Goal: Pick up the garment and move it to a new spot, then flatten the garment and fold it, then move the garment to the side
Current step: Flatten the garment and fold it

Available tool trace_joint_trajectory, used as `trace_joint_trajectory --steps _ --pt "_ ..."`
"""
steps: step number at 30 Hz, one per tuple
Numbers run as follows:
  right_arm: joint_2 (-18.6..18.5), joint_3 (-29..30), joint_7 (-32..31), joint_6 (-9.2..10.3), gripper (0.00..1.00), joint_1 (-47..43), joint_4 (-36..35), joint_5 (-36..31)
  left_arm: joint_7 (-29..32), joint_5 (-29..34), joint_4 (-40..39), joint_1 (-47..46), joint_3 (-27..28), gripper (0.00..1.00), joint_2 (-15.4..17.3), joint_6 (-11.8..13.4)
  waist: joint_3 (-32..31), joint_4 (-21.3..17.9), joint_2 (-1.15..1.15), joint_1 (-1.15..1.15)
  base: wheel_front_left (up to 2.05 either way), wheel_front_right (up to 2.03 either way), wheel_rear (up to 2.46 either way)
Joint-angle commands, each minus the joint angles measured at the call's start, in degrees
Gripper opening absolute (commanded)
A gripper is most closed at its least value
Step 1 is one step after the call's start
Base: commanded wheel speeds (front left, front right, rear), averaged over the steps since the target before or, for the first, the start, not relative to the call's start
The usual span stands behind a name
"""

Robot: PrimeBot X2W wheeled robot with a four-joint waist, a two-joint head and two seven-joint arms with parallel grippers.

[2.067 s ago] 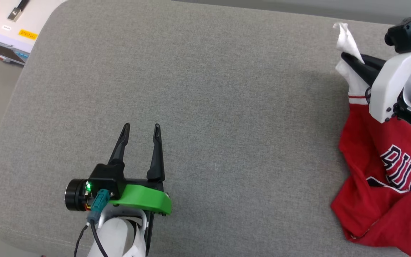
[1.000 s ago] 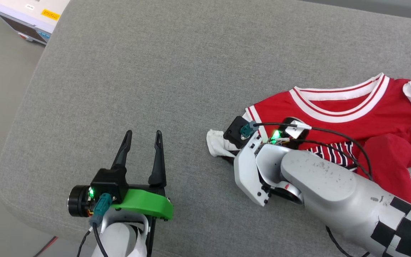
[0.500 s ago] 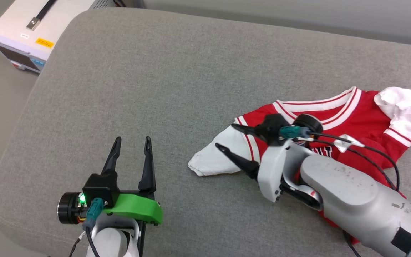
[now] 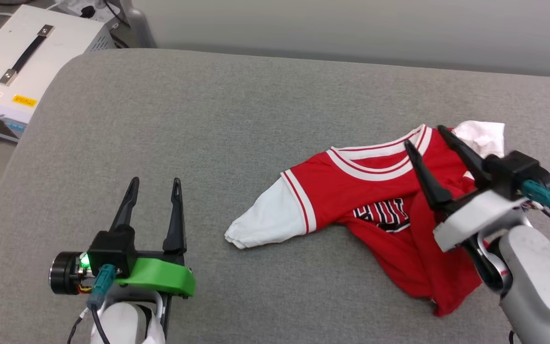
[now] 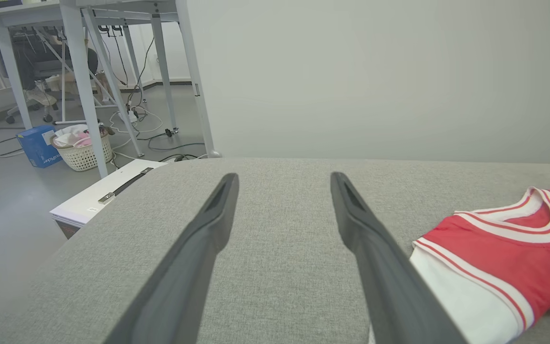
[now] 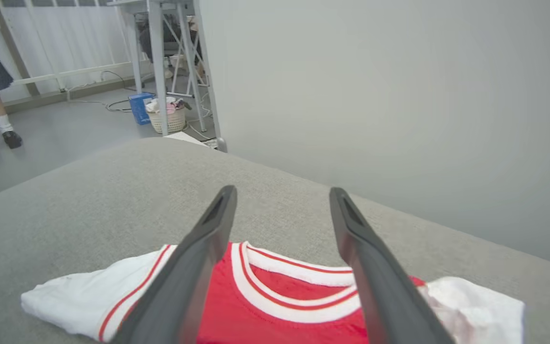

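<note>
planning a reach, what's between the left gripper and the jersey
Just bare grey cushion between the left gripper and the jersey, per the head view.

red jersey [image 4: 351, 186], white sleeves, grey couch [image 4: 208, 119]

garment [image 4: 342, 191] rumpled on cushion [image 4: 208, 105] | right pincer [image 4: 423, 135] over it, spread | left pincer [image 4: 155, 181] spread
</note>
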State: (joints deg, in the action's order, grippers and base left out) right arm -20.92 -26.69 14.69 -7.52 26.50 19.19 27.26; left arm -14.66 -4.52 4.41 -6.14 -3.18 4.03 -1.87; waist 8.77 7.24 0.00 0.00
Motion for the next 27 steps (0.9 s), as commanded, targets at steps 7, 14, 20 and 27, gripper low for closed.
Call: trace_joint_trajectory --steps 7,14,20,27 --pt "7.8 18.3 0.3 0.03 1.00 -13.9 -9.2 -12.9 -0.3 0.1 0.3 -6.2 0.0 1.00 3.0 -3.8 -0.5 -3.2 0.00 0.00 0.00 0.00 0.00" --pt "11.6 24.1 0.3 0.03 1.00 -20.2 -13.0 -17.6 1.1 -2.9 7.1 -17.6 -7.2 1.00 9.5 -5.5 0.6 -4.9 0.00 0.00 0.00 0.00 0.00" --pt "12.5 25.5 0.3 0.03 1.00 -21.2 -14.3 -19.8 12.7 -14.7 10.5 -29.5 -22.0 1.00 18.4 -5.6 2.2 -6.8 0.00 0.00 0.00 0.00 0.00" --pt "13.1 26.5 0.3 0.03 1.00 -20.7 -14.9 -20.7 34.1 -31.0 10.6 -38.8 -36.5 1.00 26.0 -5.6 4.4 -8.3 0.00 0.00 0.00 0.00 0.00"
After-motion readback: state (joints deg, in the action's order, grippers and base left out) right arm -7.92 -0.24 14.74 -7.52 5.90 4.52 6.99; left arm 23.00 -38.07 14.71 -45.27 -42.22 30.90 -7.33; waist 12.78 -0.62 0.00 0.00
